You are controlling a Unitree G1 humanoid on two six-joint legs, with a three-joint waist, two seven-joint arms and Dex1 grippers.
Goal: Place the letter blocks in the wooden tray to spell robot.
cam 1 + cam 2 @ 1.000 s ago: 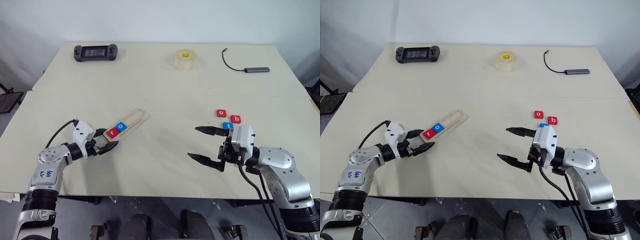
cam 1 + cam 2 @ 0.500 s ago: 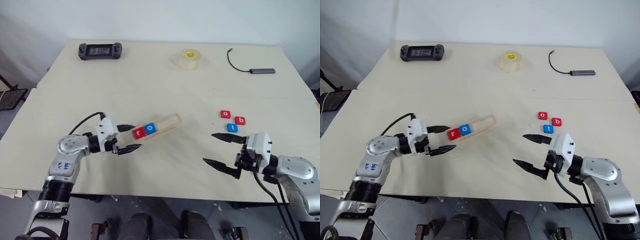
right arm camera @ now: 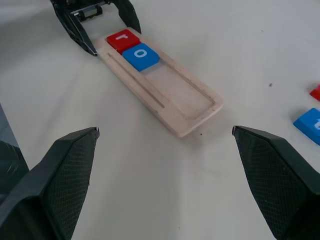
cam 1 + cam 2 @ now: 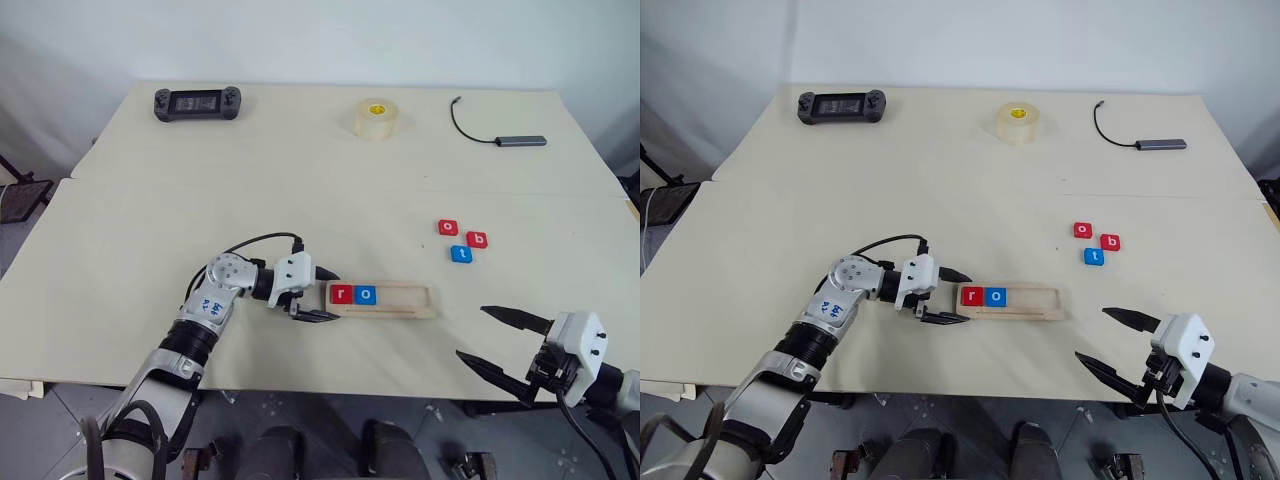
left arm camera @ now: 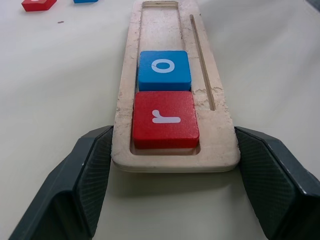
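Wooden tray [image 4: 385,300] lies flat on the counter [image 4: 300,180], front centre, red r [image 4: 341,294] and blue o [image 4: 367,295] seated at its left end. Left hand [image 4: 312,293] straddles that end, fingers apart, both gripping the tray edges. Loose o [image 4: 447,227], b [image 4: 478,239], t [image 4: 461,254] sit behind the tray, just past its right end. Right hand [image 4: 503,342] spread wide, empty, near the counter's front edge.

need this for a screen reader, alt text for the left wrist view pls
A pale wooden tray is gripped end-on between two black gripper fingers, holding a red r block and a blue o block; the rest of its slot is empty.
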